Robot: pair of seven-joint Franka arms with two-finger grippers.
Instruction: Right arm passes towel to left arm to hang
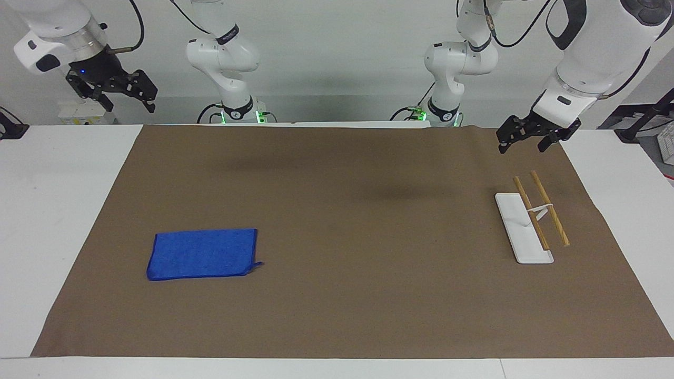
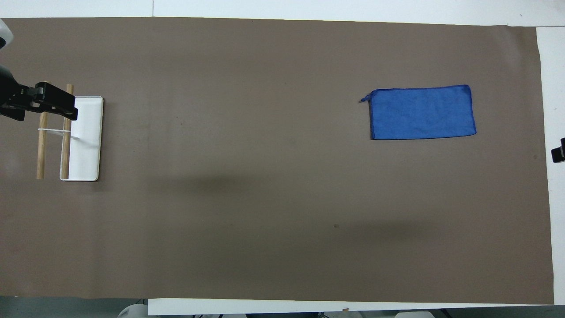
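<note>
The blue towel (image 1: 202,253) lies flat on the brown mat (image 1: 337,295) toward the right arm's end, its small loop at one corner; it also shows in the overhead view (image 2: 421,112). My right gripper (image 1: 126,102), with its silver collar and blue light, hangs open and empty, high over the white table beside the mat, well apart from the towel. Only its tip (image 2: 558,154) shows in the overhead view. My left gripper (image 1: 521,147) hangs open and empty over the mat by the rack's rod ends, also in the overhead view (image 2: 42,112).
A white rack base (image 1: 524,226) with two raised wooden rods (image 1: 550,210) stands toward the left arm's end of the mat, also in the overhead view (image 2: 84,150). The brown mat covers most of the white table (image 1: 52,210).
</note>
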